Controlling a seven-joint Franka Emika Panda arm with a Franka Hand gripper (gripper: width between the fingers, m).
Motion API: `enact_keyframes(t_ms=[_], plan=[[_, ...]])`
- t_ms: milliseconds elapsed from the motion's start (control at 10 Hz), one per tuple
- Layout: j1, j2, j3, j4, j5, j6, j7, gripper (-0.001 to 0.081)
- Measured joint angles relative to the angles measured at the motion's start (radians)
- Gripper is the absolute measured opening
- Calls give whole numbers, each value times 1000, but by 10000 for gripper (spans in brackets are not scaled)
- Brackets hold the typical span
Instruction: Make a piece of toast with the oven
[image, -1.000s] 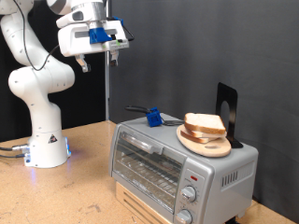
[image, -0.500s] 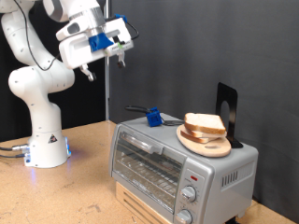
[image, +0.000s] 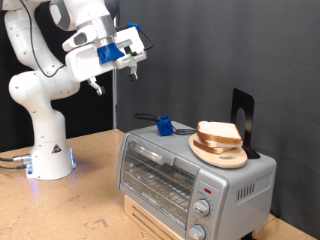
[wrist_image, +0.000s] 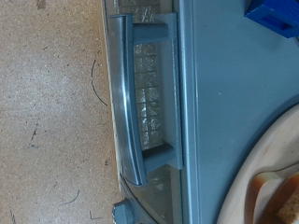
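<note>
The oven (image: 190, 175) is a silver-grey box with its glass door shut, standing on the table at the exterior view's lower right. On its top lies a round wooden plate (image: 232, 158) with a stack of bread slices; the piece of toast (image: 218, 130) is the top one. My gripper (image: 129, 60) hangs high in the air, up and to the exterior view's left of the oven, tilted, touching nothing. The wrist view looks down on the oven's door handle (wrist_image: 129, 103), its flat top (wrist_image: 224, 93), the plate's rim (wrist_image: 278, 154) and a bread corner (wrist_image: 288, 201); my fingers do not show there.
A blue object (image: 163, 125) with a dark handle lies on the oven's top, at its left end in the exterior view, and also shows in the wrist view as a blue object (wrist_image: 276, 14). A black stand (image: 243, 120) rises behind the plate. Two knobs (image: 202, 210) sit on the oven's front.
The hand has swung towards the exterior view's right, dropped slightly and tilted over. The oven, plate and bread have not moved.
</note>
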Motion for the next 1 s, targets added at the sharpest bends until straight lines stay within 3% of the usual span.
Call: enact_keyframes(t_ms=[400,500,800,1000], plan=[[-1,123,-6,4,-2,141,-10,808],[-1,161,-6,25,-2,154,-10,808],[1,158,-8,9,15,135,-31,808],[1,168,-7,-30,15,163,-31,808]])
